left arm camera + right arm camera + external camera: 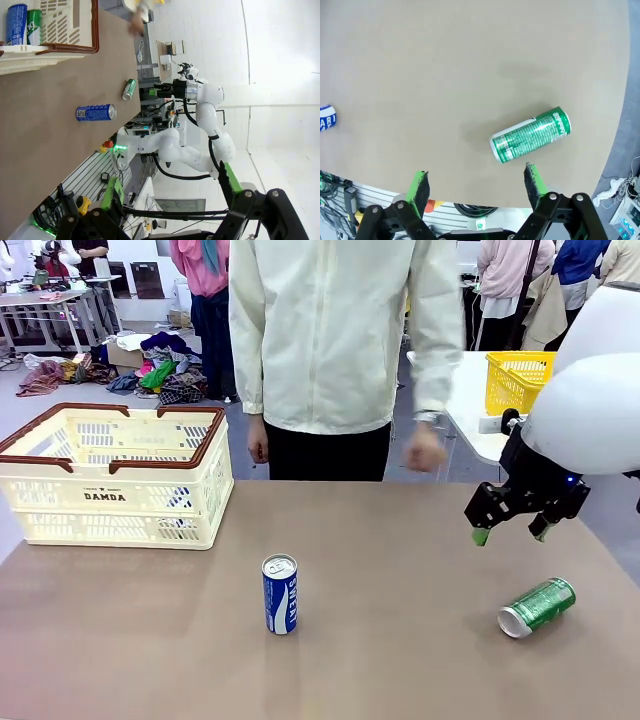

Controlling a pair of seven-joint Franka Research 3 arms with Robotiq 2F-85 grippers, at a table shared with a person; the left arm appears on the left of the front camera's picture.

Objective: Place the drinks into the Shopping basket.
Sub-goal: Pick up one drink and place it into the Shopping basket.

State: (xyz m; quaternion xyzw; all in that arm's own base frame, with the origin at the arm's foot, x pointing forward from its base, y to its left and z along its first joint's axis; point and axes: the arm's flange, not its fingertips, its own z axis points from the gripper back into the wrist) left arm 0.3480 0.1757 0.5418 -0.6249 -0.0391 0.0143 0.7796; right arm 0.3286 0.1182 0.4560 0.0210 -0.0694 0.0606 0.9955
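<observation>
- Hovering over the right side of the table, the right gripper has its green-padded fingers spread apart with nothing between them.
- The green can lies on its side on the near right part of the table. It is just nearer than that gripper and below it, with its silver top turned toward the left and near.
- In the right wrist view the green can lies on the bare tabletop just past the tips of the right gripper, closer to one finger than the other and touching neither.
- The blue can stands upright near the middle of the table, well apart from the green can. A sliver of it shows at the edge of the right wrist view.
- The Shopping basket sits at the far left of the table, well away from both cans.
- In the left wrist view the left gripper is held off the table with its fingers wide apart and empty. Farther off in that view are the blue can, the green can and a corner of the Shopping basket.
- A person in a pale jacket stands at the far side with both hands hanging down, one hand blurred.
- A yellow basket rests on a white table beyond, at the far right.
</observation>
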